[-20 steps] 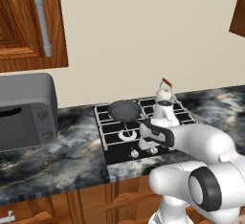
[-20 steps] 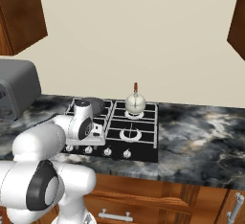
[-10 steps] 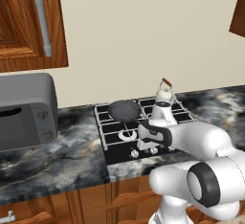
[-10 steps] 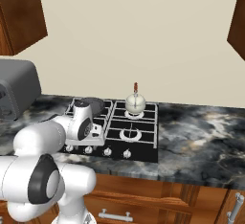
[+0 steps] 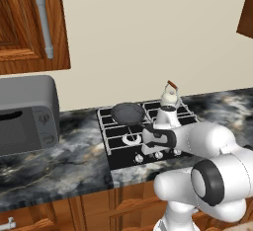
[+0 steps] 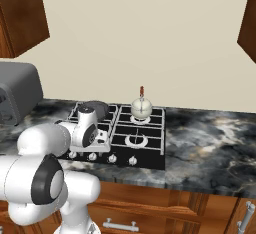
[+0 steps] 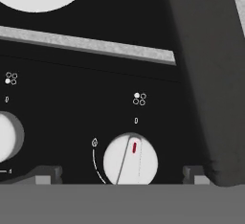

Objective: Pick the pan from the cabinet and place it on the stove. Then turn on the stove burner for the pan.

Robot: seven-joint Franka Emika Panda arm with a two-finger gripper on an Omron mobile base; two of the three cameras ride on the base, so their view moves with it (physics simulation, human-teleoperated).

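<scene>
Pan (image 5: pixel 127 112) sits on the stove (image 5: pixel 116 151); my claw (image 7: pixel 122 180) straddles a knob (image 7: pixel 130 159), fingers apart, and must next close and twist.

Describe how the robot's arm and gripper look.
The arm is glossy white, built of rounded, bulbous links with dark grey-black rings at the joints. The gripper ends in two small dark finger tips, seen in the hand view. No cables are visible on it.
</scene>
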